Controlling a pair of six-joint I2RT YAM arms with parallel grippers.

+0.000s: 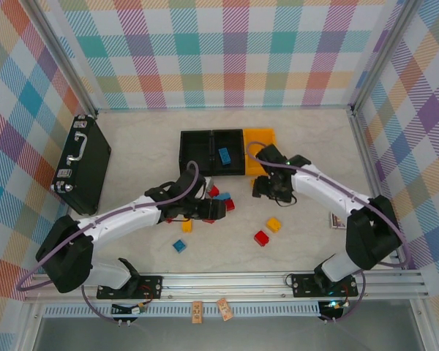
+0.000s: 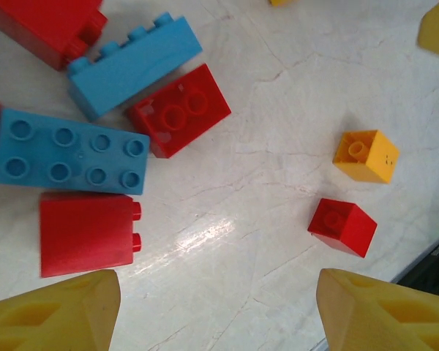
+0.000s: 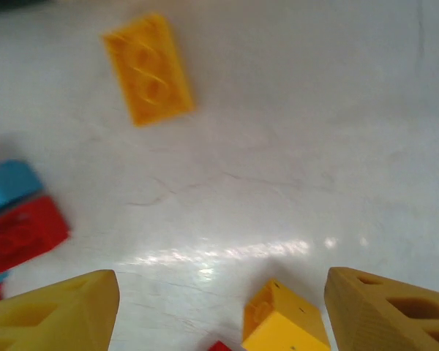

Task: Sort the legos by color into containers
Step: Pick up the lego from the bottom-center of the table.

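Pale cream with faint grey veining on the tabletop point(image 1: 307, 241), pastel plaid of teal, pink, orange and purple on the walls point(image 1: 227, 51), black on the flat case point(image 1: 80, 164) at left. Black on two joined bins point(image 1: 196, 132), yellow-orange on the third bin point(image 1: 260, 135), light blue on a brick point(image 1: 224, 155) inside the middle one. In the left wrist view, light blue on the eight-stud brick point(image 2: 69, 152) at left, red on the two-stud brick point(image 2: 179, 118) beside it, yellow-orange on the small brick point(image 2: 366, 155) at right, yellow on the fingers point(image 2: 51, 314) of the left tool point(image 2: 218, 311).
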